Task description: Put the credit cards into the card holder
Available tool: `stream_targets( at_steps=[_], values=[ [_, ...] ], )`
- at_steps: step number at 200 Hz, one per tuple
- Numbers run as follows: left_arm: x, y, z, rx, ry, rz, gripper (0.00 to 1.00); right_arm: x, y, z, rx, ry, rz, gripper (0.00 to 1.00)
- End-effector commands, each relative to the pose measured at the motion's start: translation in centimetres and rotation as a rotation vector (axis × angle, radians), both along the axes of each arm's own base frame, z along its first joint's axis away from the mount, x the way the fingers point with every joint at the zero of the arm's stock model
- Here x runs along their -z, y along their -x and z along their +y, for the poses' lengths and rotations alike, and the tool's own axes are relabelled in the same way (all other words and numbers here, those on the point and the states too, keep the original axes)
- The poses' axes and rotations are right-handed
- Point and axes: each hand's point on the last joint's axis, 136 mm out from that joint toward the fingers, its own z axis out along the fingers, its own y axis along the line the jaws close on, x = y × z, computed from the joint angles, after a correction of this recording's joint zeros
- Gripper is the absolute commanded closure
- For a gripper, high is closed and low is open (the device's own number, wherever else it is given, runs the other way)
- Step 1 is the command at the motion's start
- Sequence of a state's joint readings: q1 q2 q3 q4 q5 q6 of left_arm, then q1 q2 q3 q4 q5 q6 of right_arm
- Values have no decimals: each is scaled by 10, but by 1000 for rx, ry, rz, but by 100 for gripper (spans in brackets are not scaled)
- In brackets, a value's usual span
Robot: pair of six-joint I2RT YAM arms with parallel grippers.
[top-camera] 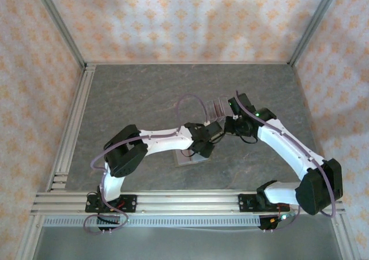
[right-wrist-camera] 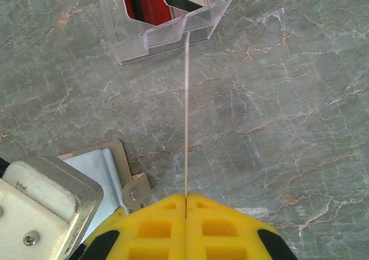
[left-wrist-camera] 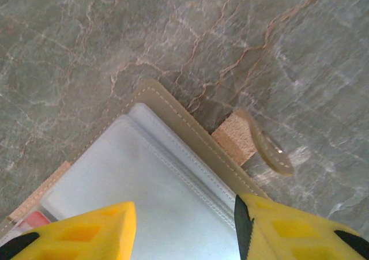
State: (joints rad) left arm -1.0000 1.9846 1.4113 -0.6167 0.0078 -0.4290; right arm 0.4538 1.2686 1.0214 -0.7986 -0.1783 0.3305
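Right gripper (right-wrist-camera: 187,198): fingers pressed together on one held card (right-wrist-camera: 187,116), seen edge-on as a thin pale line. Its face colour cannot be told.

The card's long axis runs straight out from the fingertips toward the clear stand (right-wrist-camera: 167,35), where more credit cards (right-wrist-camera: 147,0) stand in a slot, dark red.

Card holder (right-wrist-camera: 106,168): lies open and flat on the table (top-camera: 132,98), grey inside up. In the right wrist view it sits behind and to the left of the held card's tip, so the card points away from it. Judgement: the next move needs the right wrist to swing back toward the left arm and lay the card flatter before it can enter a pocket.

Left gripper (left-wrist-camera: 184,205): fingers moderately apart, low over the grey inside of the card holder (left-wrist-camera: 161,173). Whether they press on it cannot be told. This arm is nearer the holder, but the right one carries the card.

View differences:
- The left wrist view shows the snap tab (left-wrist-camera: 268,150) folded outward, and a red sliver (left-wrist-camera: 36,219) at the holder's lower edge, possibly a card.
- The top view shows the clear stand (top-camera: 216,107) just beyond both grippers, with the card holder (top-camera: 190,159) nearer the bases.
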Motion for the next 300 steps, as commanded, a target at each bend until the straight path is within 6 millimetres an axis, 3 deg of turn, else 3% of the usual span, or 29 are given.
stream_targets(
  at_steps=[1, 148, 242, 279, 300],
  values=[
    [2, 4, 8, -20, -74, -15, 52, -7, -2, 6, -39, -40, -18, 100],
    [29, 19, 17, -30, -172, -21, 65, -4, -4, 5, -28, -89, -17, 100],
    [1, 12, 38, -136, -181, -109, 87, -6, -4, 4, -42, -78, -14, 100],
    [-6, 10, 48, -190, -182, -138, 100, -4, -3, 5, -59, -60, -7, 100],
    [-6, 12, 54, -224, -171, -144, 100, -4, -4, 7, -80, -15, -21, 100]
  ],
)
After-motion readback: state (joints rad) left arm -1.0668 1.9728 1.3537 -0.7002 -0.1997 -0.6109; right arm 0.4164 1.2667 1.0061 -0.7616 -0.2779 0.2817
